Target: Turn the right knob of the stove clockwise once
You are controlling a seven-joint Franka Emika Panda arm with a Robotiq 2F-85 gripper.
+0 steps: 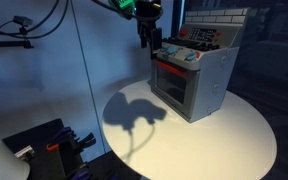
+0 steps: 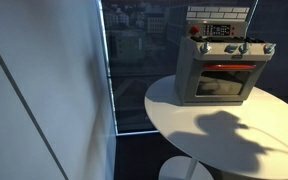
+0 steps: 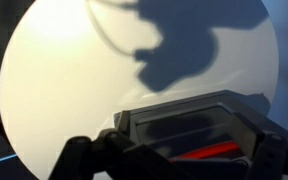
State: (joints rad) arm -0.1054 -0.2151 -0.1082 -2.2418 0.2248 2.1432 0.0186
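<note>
Beneath the wide-spread jaws, framed between them in the wrist view, stands the stove.

Stove sitting on the tabletop, knobs running along the front above the door, back panel standing behind, gripper hanging beside the stove's upper corner.

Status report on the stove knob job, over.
Gripper open, empty, hanging near stove's top front corner. Stove upright on round white table, knobs untouched. Nothing seen between gripper and knobs.
</note>
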